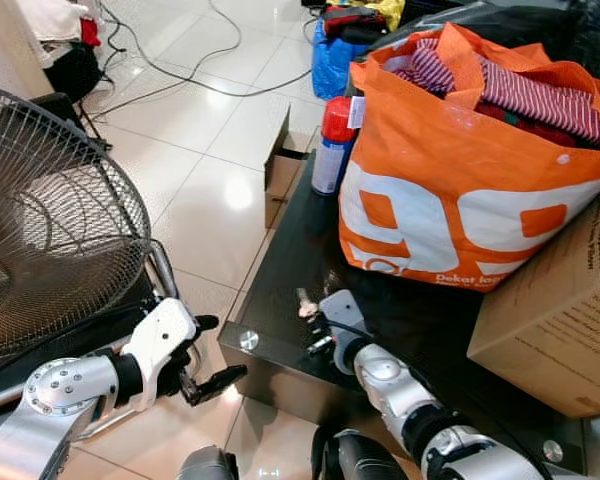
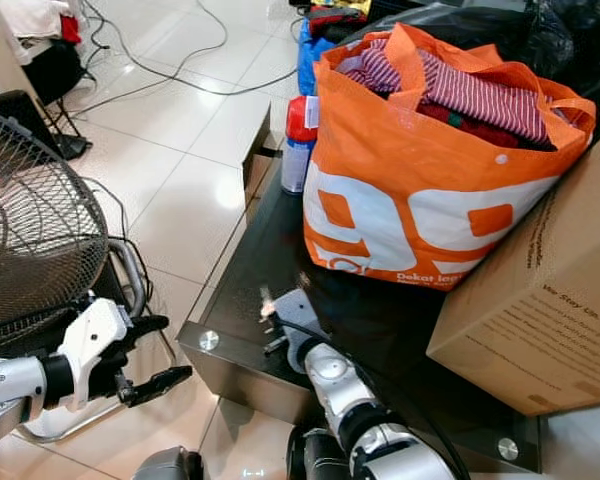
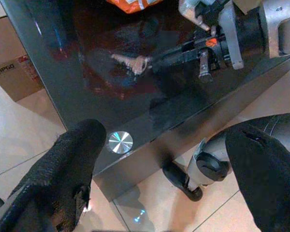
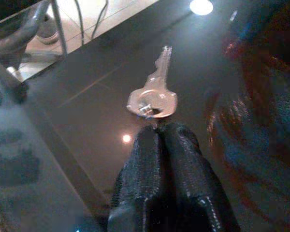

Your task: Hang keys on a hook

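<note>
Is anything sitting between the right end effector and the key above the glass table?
Nothing visible. The right end effector has its fingers pressed together right at the head of the key, which is held above the dark glass table. The orange bag stands further back, clear of it. No hook is in view.

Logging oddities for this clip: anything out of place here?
Yes: a key is held above the black glass table near its front corner, the shut right gripper at its ring. No hook is visible nearby.
</note>
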Available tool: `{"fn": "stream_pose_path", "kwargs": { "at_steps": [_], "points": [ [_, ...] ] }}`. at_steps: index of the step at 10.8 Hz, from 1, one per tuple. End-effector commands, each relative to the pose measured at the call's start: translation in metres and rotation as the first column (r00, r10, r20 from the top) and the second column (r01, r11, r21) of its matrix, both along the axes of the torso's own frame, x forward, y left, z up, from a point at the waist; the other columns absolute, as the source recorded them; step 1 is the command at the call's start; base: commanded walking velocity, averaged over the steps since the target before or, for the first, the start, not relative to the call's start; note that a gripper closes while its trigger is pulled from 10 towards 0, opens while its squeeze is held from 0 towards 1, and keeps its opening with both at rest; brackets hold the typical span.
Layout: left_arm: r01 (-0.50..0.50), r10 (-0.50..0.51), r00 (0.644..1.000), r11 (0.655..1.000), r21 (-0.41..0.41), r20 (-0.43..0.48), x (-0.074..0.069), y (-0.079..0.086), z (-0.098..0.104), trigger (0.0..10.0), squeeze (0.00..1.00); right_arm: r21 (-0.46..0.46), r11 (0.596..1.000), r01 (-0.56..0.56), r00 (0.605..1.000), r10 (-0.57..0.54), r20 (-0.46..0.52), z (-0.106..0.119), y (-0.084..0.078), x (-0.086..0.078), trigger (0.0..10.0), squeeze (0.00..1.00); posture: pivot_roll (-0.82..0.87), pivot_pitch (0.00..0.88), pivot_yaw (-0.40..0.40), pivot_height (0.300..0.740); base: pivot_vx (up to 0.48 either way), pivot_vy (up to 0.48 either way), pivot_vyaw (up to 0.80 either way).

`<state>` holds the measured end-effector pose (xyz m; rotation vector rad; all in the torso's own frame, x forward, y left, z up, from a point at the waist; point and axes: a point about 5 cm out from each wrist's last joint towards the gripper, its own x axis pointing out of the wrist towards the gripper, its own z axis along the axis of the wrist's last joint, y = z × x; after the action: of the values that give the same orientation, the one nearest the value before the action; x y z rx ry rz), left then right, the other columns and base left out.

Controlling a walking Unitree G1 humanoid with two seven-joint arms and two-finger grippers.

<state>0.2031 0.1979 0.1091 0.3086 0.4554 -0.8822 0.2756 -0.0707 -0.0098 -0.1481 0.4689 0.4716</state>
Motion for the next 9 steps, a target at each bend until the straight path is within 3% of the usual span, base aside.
{"fn": "stream_pose_path", "kwargs": {
  "at_steps": [1,3,6,7,8,9],
  "points": [
    [0.016,-0.016,1.000,1.000,-0.005,-0.005,-0.002,-0.003,0.001,10.0,0.00,0.001,0.998,0.058,0.998,-0.058,-0.015,-0.005,-0.010,-0.004,0.0,0.00,0.16,0.194,-0.070,0.740,0.000,0.000,0.00],
    [0.018,-0.018,1.000,1.000,-0.005,-0.005,-0.002,-0.004,0.001,10.0,0.00,0.018,0.997,0.078,0.997,-0.078,-0.010,-0.008,-0.013,-0.009,0.0,0.00,0.16,0.194,-0.065,0.740,0.000,0.000,0.00],
    [-0.034,0.034,0.999,0.999,-0.010,0.027,0.000,-0.001,0.002,10.0,0.00,0.113,0.988,0.105,0.990,-0.115,0.087,0.003,-0.029,-0.012,0.0,0.00,0.14,0.150,-0.078,0.740,0.000,0.000,0.00],
    [-0.109,0.113,0.990,0.993,-0.055,0.083,0.005,-0.001,0.007,10.0,0.00,0.157,0.982,0.102,0.976,-0.129,0.175,0.025,-0.049,-0.021,0.0,0.00,0.11,0.106,-0.084,0.740,0.000,0.000,0.00],
    [-0.140,0.148,0.983,0.987,-0.076,0.113,0.008,-0.002,0.009,10.0,0.00,0.184,0.976,0.118,0.968,-0.154,0.200,0.036,-0.057,-0.026,0.0,0.00,0.09,0.064,-0.085,0.740,0.000,0.000,0.00],
    [-0.222,0.238,0.953,0.970,-0.102,0.186,0.019,-0.004,0.015,10.0,0.00,0.204,0.964,0.169,0.943,-0.218,0.250,0.060,-0.074,-0.037,0.0,0.00,0.07,0.002,-0.081,0.740,0.000,0.000,0.00]
  ]
}}
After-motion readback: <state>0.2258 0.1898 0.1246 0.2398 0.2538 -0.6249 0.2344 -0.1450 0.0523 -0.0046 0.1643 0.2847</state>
